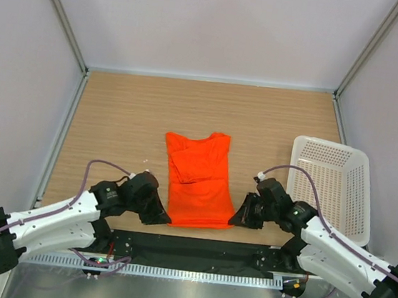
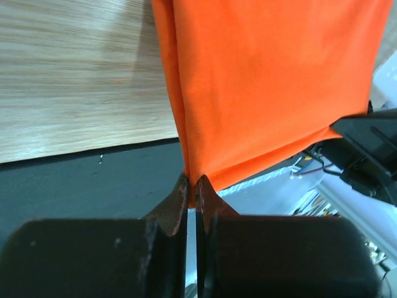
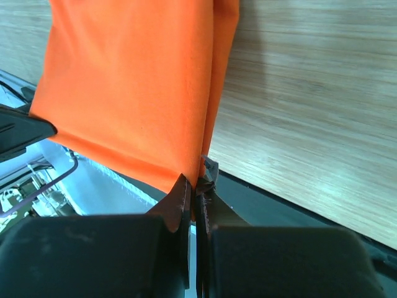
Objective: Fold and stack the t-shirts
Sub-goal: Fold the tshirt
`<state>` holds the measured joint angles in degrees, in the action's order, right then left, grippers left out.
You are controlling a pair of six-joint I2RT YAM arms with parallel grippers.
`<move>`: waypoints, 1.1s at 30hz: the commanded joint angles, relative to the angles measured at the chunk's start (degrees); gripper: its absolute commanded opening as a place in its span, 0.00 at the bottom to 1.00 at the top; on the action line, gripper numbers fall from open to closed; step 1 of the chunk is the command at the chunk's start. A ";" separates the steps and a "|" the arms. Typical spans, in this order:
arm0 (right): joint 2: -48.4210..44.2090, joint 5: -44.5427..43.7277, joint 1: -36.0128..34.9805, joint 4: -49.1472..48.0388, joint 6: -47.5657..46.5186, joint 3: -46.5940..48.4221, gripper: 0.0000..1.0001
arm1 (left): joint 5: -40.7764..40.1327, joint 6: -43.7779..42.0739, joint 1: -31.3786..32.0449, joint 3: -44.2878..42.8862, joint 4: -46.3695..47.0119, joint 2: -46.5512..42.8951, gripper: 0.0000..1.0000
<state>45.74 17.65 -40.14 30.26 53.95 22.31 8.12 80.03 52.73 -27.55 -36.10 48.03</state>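
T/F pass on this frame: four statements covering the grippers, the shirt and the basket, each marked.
1. The left gripper is shut on a near corner of the t-shirt. True.
2. The right gripper hangs open above the shirt. False: it is shut on the other near corner.
3. The white basket sits on the robot's right side. True.
4. The t-shirt lies inside the basket. False: it lies on the table, apart from the basket.

walls (image 1: 213, 21): plain pale grey | table (image 1: 123, 119): light wood grain | light: even
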 commanded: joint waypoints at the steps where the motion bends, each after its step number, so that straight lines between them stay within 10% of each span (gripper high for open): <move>1: 2.33 -5.34 0.06 5.86 -0.16 2.21 0.01 | -5.92 4.26 0.18 -1.79 -7.58 0.48 0.00; 14: 28.78 2.38 17.28 7.18 -18.43 30.21 0.01 | 1.54 -17.69 -23.44 -23.58 -11.10 19.53 0.00; 22: 48.55 9.07 22.29 8.15 -24.24 48.69 0.01 | 4.45 -30.36 -28.82 -47.93 -17.51 43.70 0.01; 33: 66.67 16.63 23.44 8.94 -26.18 70.67 0.01 | 6.99 -32.83 -36.64 -55.59 -14.45 51.80 0.00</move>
<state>111.02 32.10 -17.21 39.24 29.43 86.72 14.17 49.60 18.11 -80.66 -50.46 98.91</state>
